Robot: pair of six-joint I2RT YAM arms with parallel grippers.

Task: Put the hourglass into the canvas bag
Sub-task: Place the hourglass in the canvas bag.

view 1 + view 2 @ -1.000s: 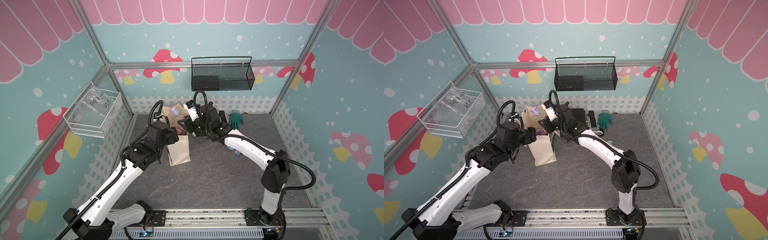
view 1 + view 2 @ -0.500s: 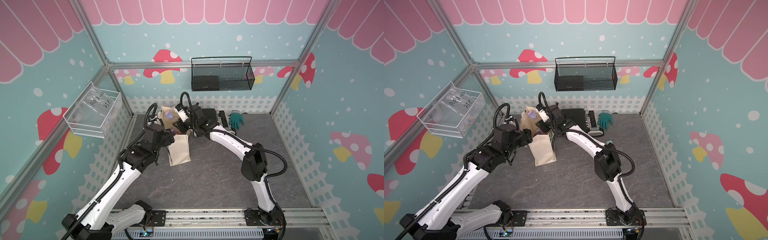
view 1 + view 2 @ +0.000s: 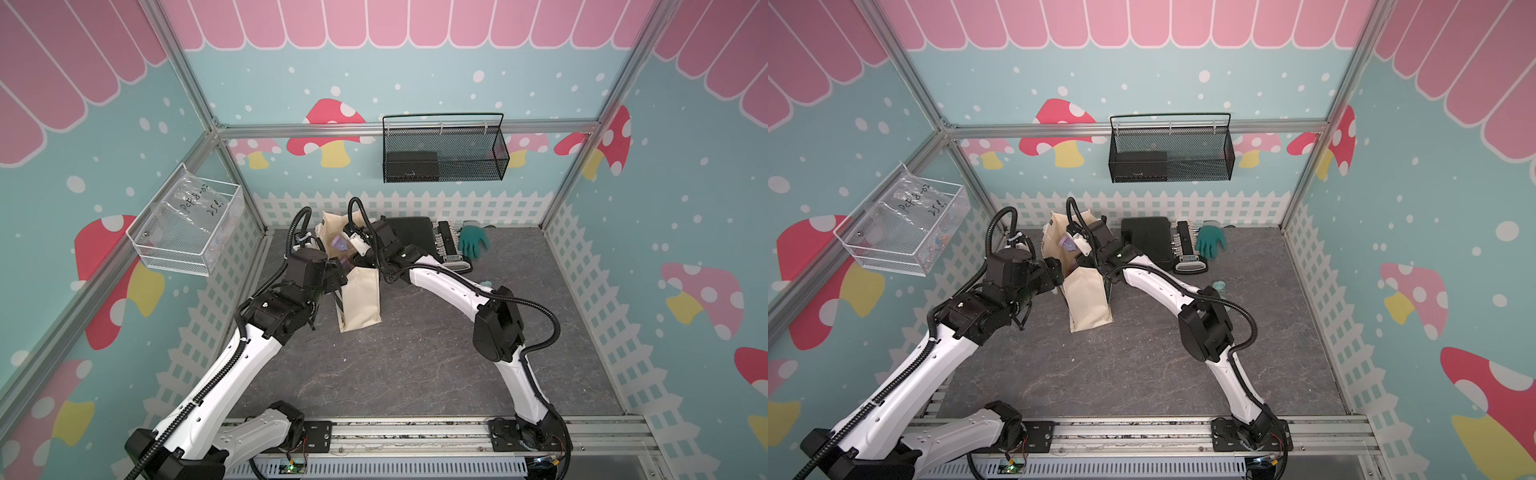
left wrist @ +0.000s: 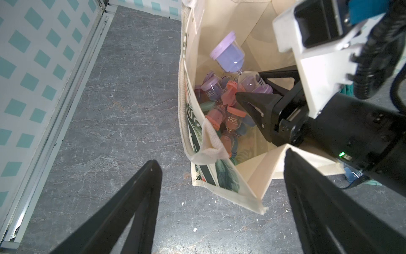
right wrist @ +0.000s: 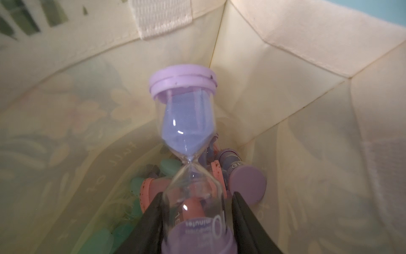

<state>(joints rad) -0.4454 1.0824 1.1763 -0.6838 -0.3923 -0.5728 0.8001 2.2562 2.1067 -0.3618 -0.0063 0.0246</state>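
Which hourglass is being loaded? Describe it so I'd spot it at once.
The cream canvas bag stands toward the back left. Inside its mouth, the right gripper is shut on a purple hourglass. Only this one is held above the pile at the bottom.

Black hard case (image 3: 1148, 241) lies flat, teal glove (image 3: 1210, 245) nearby; black mesh basket (image 3: 1200, 145) hangs above them

The cream canvas bag (image 3: 362, 299) (image 3: 1090, 303) stood upright and open, just left of centre in both top views, with a dark printed panel on its side. The lilac-capped hourglass (image 4: 228, 56), violet sand in one bulb, hung tilted within its mouth.
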